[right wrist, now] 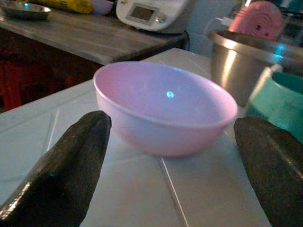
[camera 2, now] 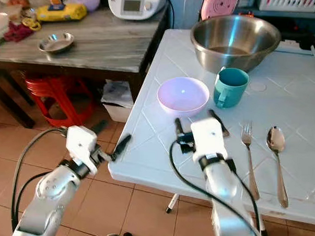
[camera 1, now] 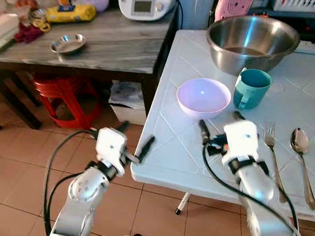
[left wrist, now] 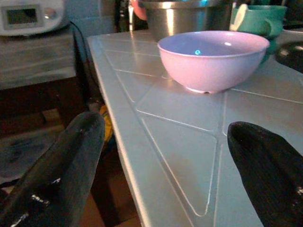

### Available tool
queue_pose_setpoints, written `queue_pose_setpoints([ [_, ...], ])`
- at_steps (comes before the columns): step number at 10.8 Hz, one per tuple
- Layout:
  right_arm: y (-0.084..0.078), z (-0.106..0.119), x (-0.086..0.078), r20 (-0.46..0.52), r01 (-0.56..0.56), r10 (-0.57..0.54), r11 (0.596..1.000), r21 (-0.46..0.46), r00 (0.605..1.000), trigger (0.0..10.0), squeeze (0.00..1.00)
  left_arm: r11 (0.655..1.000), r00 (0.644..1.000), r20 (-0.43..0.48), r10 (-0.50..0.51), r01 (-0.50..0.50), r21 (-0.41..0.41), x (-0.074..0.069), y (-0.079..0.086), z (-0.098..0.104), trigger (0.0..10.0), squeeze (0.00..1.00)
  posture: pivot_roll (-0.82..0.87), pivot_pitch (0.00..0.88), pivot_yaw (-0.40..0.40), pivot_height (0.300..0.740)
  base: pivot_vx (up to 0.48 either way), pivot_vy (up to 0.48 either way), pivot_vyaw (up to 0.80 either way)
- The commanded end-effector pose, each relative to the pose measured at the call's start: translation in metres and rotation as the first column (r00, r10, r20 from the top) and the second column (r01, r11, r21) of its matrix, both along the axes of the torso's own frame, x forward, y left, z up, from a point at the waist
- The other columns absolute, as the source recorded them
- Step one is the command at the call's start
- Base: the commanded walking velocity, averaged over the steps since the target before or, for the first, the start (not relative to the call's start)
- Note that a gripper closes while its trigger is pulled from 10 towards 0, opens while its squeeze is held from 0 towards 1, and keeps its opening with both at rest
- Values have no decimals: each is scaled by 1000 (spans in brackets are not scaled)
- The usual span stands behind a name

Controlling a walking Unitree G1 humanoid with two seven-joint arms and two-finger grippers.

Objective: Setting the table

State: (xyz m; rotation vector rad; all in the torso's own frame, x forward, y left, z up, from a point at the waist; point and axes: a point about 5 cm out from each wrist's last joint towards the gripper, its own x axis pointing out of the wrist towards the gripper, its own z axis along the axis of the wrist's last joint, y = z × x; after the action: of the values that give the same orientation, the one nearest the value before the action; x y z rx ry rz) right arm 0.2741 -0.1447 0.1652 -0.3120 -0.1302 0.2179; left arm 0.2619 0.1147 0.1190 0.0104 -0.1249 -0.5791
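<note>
Right hand point(camera 1: 218, 129) hovers over the white counter point(camera 1: 172, 150) just short of the pink bowl point(camera 1: 204, 96), fingers spread wide w/ nothing in them; left hand point(camera 1: 134, 142) hangs off the counter's edge, further from the bowl, also spread & empty. Setting looks partly done: teal mug point(camera 1: 251, 88) by the bowl's side, fork point(camera 1: 271, 149) & spoon point(camera 1: 302, 161) beyond the right hand, so probably bowl placement is left. Bowl is upright, empty, glossy pale pink, small foot ring.

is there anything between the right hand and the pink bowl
Nothing visible. The right hand hovers open just in front of the pink bowl, with bare white table between its fingers and the bowl; the teal mug stands off to the bowl's right.
</note>
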Motion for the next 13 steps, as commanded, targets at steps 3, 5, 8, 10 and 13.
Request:
queue_pose_setpoints([
  [3,14,12,4,-18,-142,141,986,-92,990,10000,0,998,999,11,-53,53,29,-1,8,-1,10000,0,-159,169,96,740,0,0,0],
  [5,19,17,10,-55,-201,195,969,-146,979,10000,0,998,998,10,-56,55,42,1,12,-3,10000,0,-162,170,95,740,0,0,0],
  [8,20,31,27,-113,-270,251,941,-206,961,10000,0,997,998,4,-67,67,28,-1,5,-6,10000,0,-165,170,95,740,0,0,0],
  [10,15,38,41,-162,-299,264,922,-247,951,10000,0,997,997,19,-74,73,17,-1,4,-4,10000,0,-165,170,93,740,0,0,0],
  [13,13,38,58,-244,-319,268,926,-201,932,10000,0,995,995,28,-96,95,43,-4,5,-1,10000,0,-158,172,89,740,0,0,0],
])
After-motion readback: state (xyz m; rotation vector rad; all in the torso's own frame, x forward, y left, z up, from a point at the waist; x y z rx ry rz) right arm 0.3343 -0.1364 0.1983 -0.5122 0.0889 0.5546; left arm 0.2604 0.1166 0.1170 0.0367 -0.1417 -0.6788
